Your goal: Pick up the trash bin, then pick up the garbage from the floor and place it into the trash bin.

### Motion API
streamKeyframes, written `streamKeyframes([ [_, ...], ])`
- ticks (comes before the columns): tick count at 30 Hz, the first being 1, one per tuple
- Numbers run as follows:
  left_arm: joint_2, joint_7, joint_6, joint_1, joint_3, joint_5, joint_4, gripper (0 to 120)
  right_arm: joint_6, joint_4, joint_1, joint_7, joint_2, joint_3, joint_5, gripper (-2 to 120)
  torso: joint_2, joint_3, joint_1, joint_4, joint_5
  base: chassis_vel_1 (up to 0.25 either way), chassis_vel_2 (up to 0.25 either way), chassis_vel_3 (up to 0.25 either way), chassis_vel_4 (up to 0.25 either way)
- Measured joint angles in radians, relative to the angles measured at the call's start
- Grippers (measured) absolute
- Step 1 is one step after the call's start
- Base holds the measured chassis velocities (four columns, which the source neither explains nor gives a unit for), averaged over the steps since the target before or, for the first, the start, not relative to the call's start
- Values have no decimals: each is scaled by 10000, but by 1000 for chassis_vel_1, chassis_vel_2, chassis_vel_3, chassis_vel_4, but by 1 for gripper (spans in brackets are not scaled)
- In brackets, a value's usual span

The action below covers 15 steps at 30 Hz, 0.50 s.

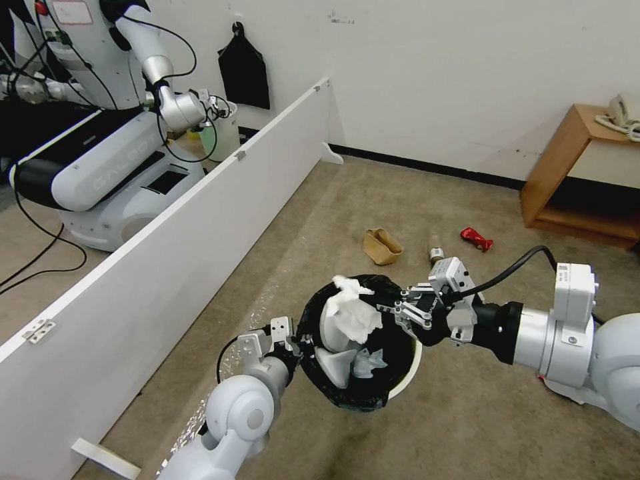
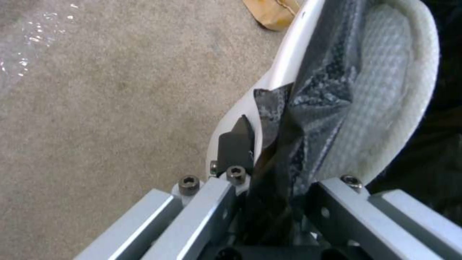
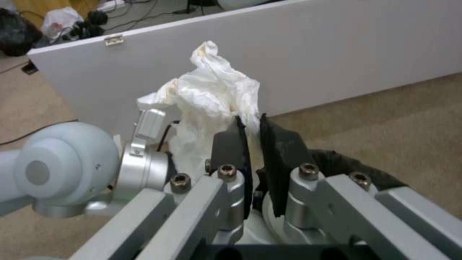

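The trash bin (image 1: 414, 364), white with a black bag over its rim, hangs above the carpet with my left gripper (image 1: 297, 340) shut on its left rim. In the left wrist view the left gripper (image 2: 269, 144) clamps the bin's white rim (image 2: 284, 61) and the bag. A white slipper (image 2: 385, 90) lies inside. My right gripper (image 1: 385, 311) is over the bin's mouth, shut on a crumpled white tissue (image 1: 353, 312). In the right wrist view the tissue (image 3: 212, 94) stands up from my right gripper (image 3: 252, 126). On the floor beyond lie a tan paper bag (image 1: 381, 245), a small bottle (image 1: 437, 254) and a red wrapper (image 1: 477, 238).
A long white partition board (image 1: 200, 220) runs along my left, with another robot (image 1: 100, 133) and a pale green bin (image 1: 217, 137) behind it. A wooden side table (image 1: 580, 173) stands at the far right against the wall. Open carpet lies ahead.
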Motion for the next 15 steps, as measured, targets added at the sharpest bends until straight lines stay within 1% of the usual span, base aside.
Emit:
streamKeyframes([
  [8, -131, 0, 0, -2, 4, -2, -40, 1, 0, -186, -195, 16, 55, 2, -219, 10, 0, 0, 0, 0, 0, 0, 0, 0, 0],
  [15, -89, -3, 0, -7, -30, -31, -103, 1, 0, -328, -301, 18, 114, 10, -365, 11, 0, 0, 0, 0, 0, 0, 0, 0, 0],
])
